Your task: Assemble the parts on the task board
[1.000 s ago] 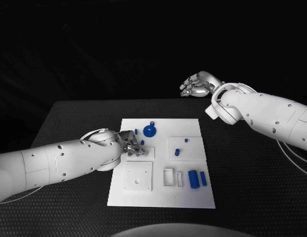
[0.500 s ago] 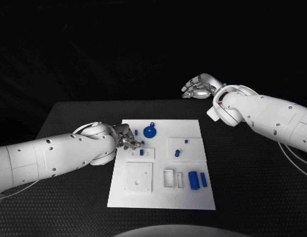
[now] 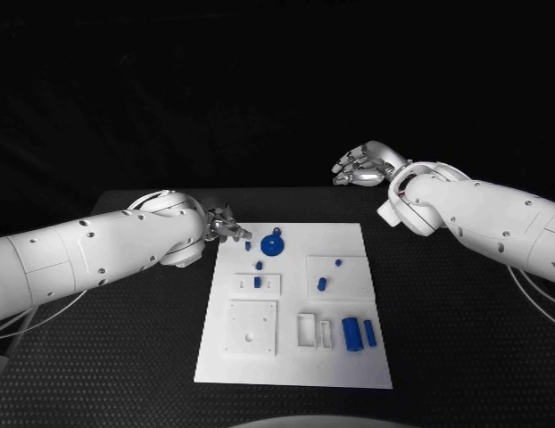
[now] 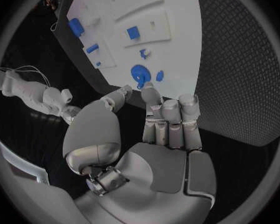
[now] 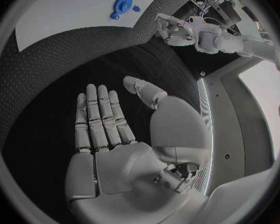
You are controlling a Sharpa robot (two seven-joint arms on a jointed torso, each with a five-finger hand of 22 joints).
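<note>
Starting from the near end of the task board [image 3: 297,357], blue parts lie in a loose run up its length: a stubby cylinder [image 3: 351,333] and a slimmer piece [image 3: 370,333] beside it, then small pegs mid-board, then a blue gear [image 3: 272,244] near the far edge. That gear lies just beside the left hand [image 3: 221,225], toward the board's middle. The left hand hovers at the board's far left corner, fingers curled together, nothing seen held. The right hand [image 3: 365,166] hangs beyond the board, well apart, fingers extended, empty.
</note>
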